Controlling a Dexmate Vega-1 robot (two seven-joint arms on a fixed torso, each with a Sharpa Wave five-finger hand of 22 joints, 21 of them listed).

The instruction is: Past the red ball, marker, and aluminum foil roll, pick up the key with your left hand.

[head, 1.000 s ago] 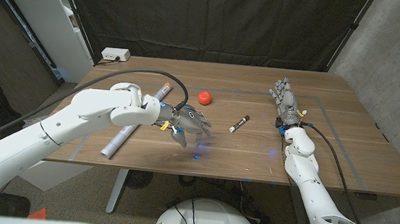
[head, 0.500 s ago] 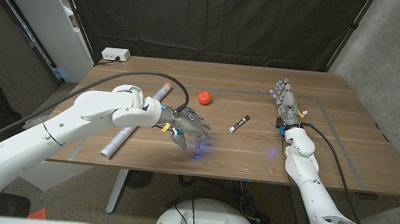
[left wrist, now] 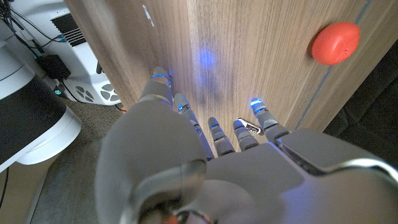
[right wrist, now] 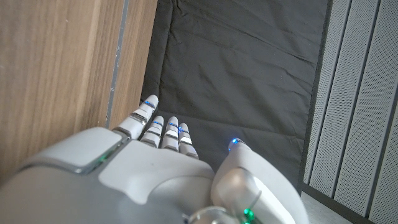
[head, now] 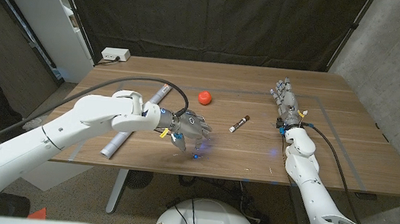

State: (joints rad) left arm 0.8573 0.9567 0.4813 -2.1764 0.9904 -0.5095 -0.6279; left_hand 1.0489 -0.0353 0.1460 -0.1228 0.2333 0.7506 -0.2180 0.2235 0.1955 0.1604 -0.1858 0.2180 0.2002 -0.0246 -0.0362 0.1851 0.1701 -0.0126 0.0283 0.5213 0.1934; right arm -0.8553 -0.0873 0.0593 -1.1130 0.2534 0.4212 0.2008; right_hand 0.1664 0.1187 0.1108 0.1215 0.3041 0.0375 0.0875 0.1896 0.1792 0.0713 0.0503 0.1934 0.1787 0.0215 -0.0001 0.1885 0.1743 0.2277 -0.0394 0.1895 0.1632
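Observation:
My left hand (head: 188,128) hovers over the table's front middle, fingers spread and pointing down at the wood, holding nothing. In the left wrist view a dark marker peeks out between the fingertips (left wrist: 217,134) of that hand (left wrist: 205,162); in the head view it lies clear of the hand. The red ball (head: 204,96) (left wrist: 336,42) lies just beyond the hand. The marker (head: 239,123) lies to its right. The foil roll (head: 115,141) lies on the left, partly under my left forearm. My right hand (head: 286,101) (right wrist: 161,162) stands at the right with fingers straight and empty.
A white power box (head: 115,54) sits at the table's back left edge. A white shelf (head: 42,11) stands to the left, with a black curtain behind the table. The table's front edge (head: 202,172) runs close to my left hand.
My left hand has shifted slightly towards the table's front edge and sunk closer to the wood. The right arm, ball, marker and roll have not moved.

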